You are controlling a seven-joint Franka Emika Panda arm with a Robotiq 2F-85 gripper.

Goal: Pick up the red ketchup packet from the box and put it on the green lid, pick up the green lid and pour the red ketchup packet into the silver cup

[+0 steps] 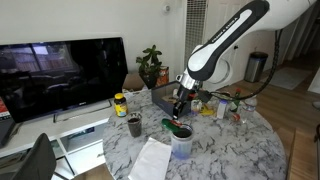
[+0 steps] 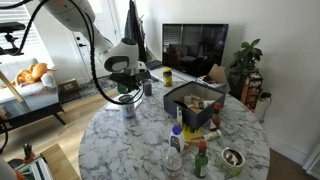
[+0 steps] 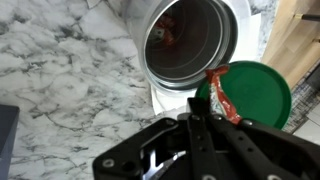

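In the wrist view the silver cup (image 3: pixel 238 40) lies just ahead of my fingers, its dark mouth facing the camera, with a small reddish bit inside. My gripper (image 3: pixel 200 122) is shut on the edge of the green lid (image 3: pixel 258 95), which is tilted to the right of the cup. The red ketchup packet (image 3: pixel 222 92) lies against the lid's near edge by my fingertips. In both exterior views the gripper (image 1: pixel 180 108) (image 2: pixel 124 86) hangs just over the cup (image 1: pixel 181 145) (image 2: pixel 129 110). The green lid (image 1: pixel 171 124) shows at the cup's rim. The slate-blue box (image 2: pixel 190 100) (image 1: pixel 163 98) stands apart from the cup.
The round marble table (image 1: pixel 230 150) carries a small dark cup (image 1: pixel 134 125), a yellow-lidded jar (image 1: pixel 120 104), a white sheet (image 1: pixel 152 160), several bottles (image 2: pixel 175 150) and a small bowl (image 2: pixel 232 158). A TV (image 1: pixel 60 75) and a plant (image 1: pixel 150 68) stand beyond the table.
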